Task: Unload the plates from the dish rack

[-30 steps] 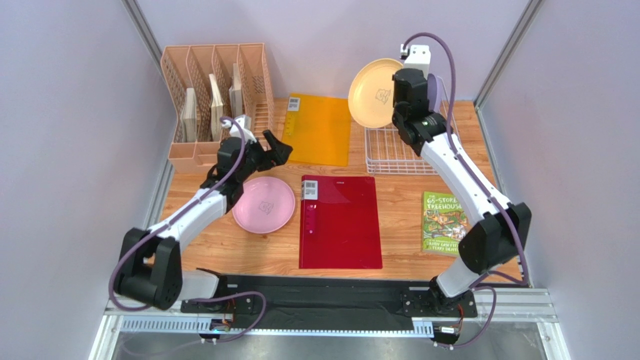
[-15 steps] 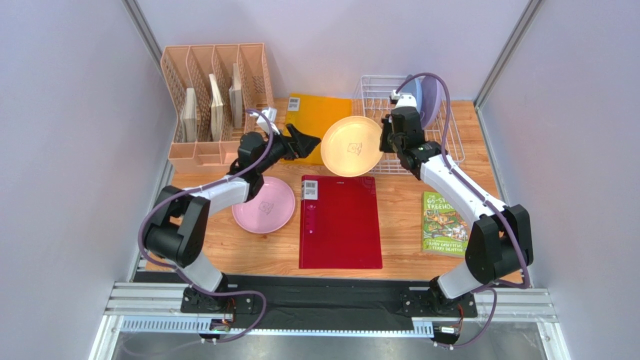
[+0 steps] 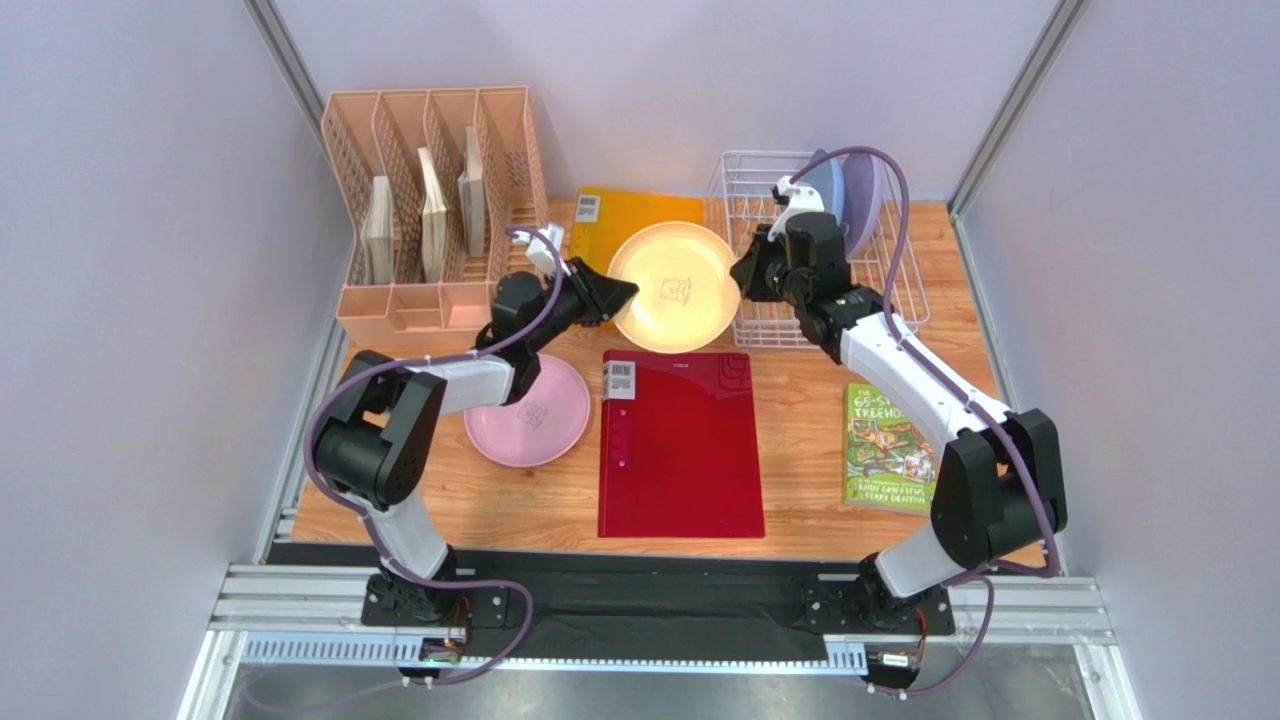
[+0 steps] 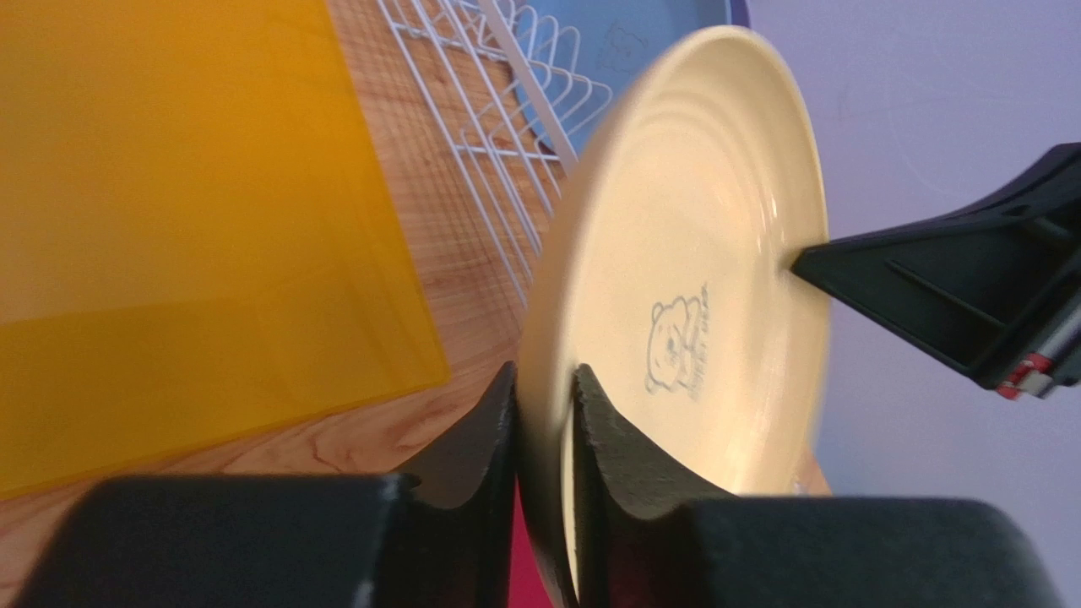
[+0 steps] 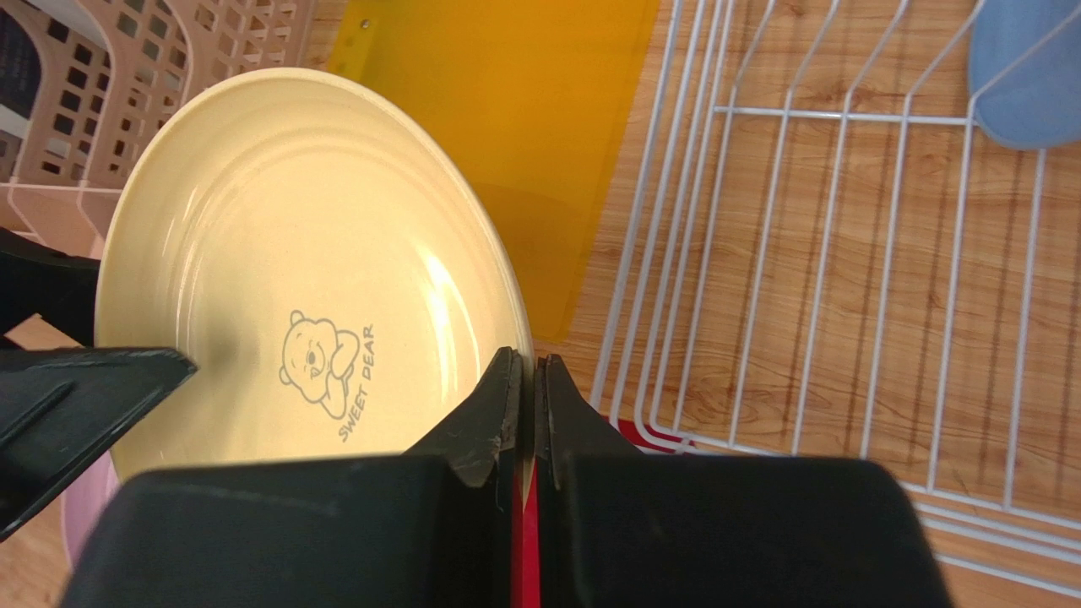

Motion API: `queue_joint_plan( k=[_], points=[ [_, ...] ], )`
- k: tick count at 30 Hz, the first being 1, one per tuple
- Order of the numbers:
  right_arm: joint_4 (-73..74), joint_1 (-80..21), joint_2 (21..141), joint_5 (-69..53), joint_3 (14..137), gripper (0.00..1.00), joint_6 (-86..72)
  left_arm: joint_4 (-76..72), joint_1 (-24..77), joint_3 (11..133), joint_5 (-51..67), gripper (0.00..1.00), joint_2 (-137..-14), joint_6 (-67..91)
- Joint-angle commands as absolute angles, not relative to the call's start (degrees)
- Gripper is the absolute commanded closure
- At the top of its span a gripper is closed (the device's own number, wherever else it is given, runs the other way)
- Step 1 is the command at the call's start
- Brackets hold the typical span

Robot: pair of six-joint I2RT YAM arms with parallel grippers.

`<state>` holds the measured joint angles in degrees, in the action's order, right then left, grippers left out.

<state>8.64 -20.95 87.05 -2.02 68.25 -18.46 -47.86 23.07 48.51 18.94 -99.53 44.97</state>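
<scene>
Top external: I find the yellow plate [image 3: 672,285] held off the table at the far middle. It is just left of the dish rack [image 3: 781,323] and outside it, with its face turned upward. The left gripper [image 3: 613,288] meets its left rim and the right gripper [image 3: 741,275] the opposite rim, so the line between the grips runs left to right. The pink plate [image 3: 526,413] lies flat beside the left forearm, well apart from the right arm. A lavender plate [image 3: 864,195] stands in the rack's far end.

Left wrist: the left fingers sit one on each face of the rim with no gap showing. I judge them clamped on the yellow plate. A blue plate [image 4: 635,38] stands in the rack beyond.

Right wrist: the right fingers are pinched tight on the rim nearest the rack.

Judgement: this is a handover. The left arm is nearer the pink plate, so the right should let go first.
</scene>
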Motion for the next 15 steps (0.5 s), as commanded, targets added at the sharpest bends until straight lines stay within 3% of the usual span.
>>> queue_joint_plan(
  k=[1, 4, 5, 6, 8, 9, 10, 15],
  points=[
    [4.04, -20.83, 85.78, -3.87, 68.47, 1.00, -19.78, -49.40, 23.55, 50.10, 16.97, 1.00, -99.41, 44.74],
    [4.30, -20.83, 85.61, -4.13, 68.64, 0.99, -19.34, -46.33, 23.73, 49.66, 16.00, 1.00, -98.27, 43.42],
    [4.48, -20.83, 85.78, -4.04, 68.82, 0.94, -19.25, -45.45, 23.82, 49.57, 15.56, 1.00, -97.57, 42.81],
    [4.83, -20.74, 85.87, -3.69, 68.99, 0.77, -18.90, -43.87, 23.82, 48.87, 15.21, 1.00, -96.95, 42.45],
    [5.62, -20.74, 85.96, -2.12, 69.52, 0.62, -18.29, -43.51, 23.91, 47.21, 13.28, 1.00, -94.24, 42.10],
    [6.23, -20.83, 85.96, -1.07, 69.70, 0.42, -17.67, -42.11, 23.91, 45.46, 12.31, 1.00, -93.09, 41.58],
    [7.37, -20.74, 85.87, 1.73, 69.96, 0.34, -17.06, -40.62, 23.91, 44.66, 10.04, 1.00, -91.51, 40.96],
    [9.49, -19.87, 86.04, 8.52, 71.88, 0.27, -14.07, -26.41, 23.91, 39.92, 3.00, 1.00, -79.03, 37.27]
  ],
)
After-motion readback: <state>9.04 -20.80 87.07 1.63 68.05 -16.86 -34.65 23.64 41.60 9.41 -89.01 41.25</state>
